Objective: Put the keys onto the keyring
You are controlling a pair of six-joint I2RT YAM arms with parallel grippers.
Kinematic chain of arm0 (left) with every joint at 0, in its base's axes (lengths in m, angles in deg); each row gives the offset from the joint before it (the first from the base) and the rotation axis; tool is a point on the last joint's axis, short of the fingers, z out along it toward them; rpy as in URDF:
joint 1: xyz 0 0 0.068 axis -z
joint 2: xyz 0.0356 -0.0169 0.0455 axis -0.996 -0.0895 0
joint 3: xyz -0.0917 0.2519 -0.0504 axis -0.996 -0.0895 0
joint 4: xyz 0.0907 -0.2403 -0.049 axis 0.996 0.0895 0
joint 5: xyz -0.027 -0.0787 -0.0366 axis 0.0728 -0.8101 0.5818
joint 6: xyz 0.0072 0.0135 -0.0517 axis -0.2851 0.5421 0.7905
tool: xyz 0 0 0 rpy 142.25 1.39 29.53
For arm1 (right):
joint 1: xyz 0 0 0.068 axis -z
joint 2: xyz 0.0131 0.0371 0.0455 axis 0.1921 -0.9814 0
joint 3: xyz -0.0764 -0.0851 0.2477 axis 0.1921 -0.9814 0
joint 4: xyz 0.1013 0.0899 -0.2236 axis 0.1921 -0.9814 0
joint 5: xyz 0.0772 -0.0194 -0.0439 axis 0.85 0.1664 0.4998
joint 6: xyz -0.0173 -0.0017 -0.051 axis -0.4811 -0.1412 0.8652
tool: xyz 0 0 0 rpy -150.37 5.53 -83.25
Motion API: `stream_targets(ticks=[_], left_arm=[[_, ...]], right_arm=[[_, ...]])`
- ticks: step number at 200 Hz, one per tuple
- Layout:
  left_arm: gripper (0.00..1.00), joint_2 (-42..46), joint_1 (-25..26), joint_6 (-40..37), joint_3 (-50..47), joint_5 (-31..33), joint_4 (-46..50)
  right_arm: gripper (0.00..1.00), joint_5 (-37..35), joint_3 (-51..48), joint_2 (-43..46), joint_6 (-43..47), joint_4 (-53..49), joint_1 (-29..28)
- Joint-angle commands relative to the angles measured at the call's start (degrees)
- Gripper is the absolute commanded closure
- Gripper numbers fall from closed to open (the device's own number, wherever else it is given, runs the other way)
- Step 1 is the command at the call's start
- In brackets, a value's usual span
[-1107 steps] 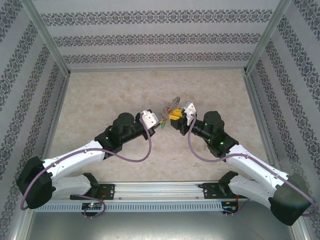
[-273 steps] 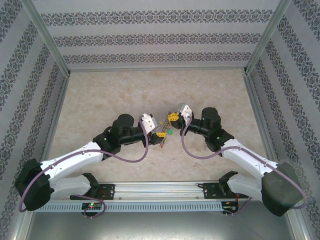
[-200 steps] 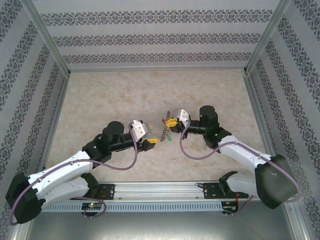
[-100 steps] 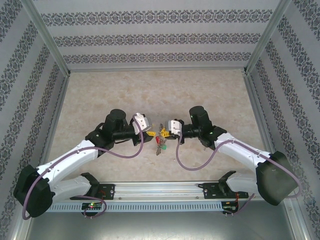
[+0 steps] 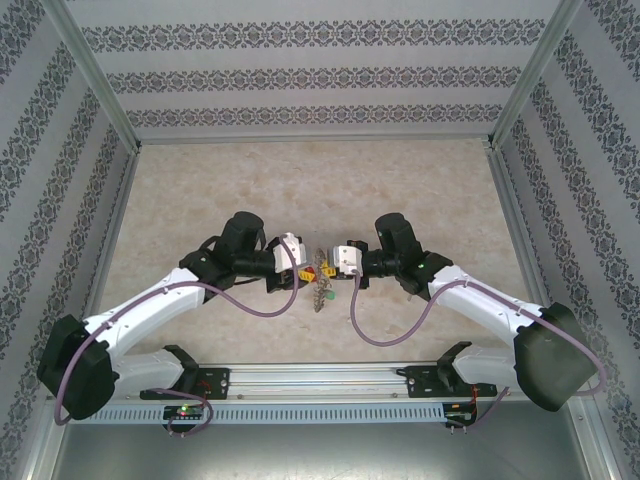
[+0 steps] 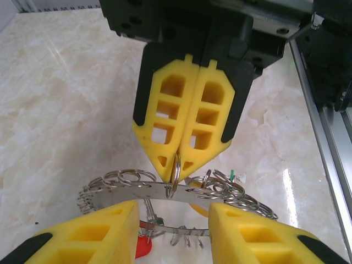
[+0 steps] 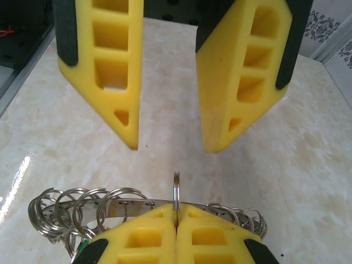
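Marble table (image 5: 200, 190) underneath; right gripper (image 6: 181, 158) pinches keyring (image 6: 137, 191), left gripper (image 7: 171, 147) parted.

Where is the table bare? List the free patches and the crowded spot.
Free: the wide stretch of table in front of the back wall; the strips along both side walls. Crowded: the centre, where the shut right gripper pinches the keyring, the open left gripper faces it, and keys cluster just nearside of it.

light: bright, even | glare: streaks on marble table (image 6: 286, 187) | focus: sharp | shadows: soft
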Motion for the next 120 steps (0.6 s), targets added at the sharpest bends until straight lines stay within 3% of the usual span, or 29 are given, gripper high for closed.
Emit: stream_targets(ticks=[1, 31, 98, 120], left_arm=[[0.62, -1.37, 0.74, -2.19, 0.62, -1.06, -0.61], [0.68, -3.64, 1.52, -3.17, 1.57, -0.92, -1.04], [0.69, -3.79, 1.81, -0.24, -0.76, 0.9, -9.06], [0.77, -3.69, 1.91, -0.12, -0.65, 1.03, -9.09]], right_arm=[[1.0, 2.72, 2.07, 0.32, 0.21, 1.33, -0.34], [1.0, 3.73, 2.15, -0.01, -1.13, 2.38, 0.09], [1.0, 6.27, 2.5, -0.82, -3.03, 2.95, 0.7], [1.0, 6.73, 2.67, -1.26, -3.54, 3.11, 0.93]])
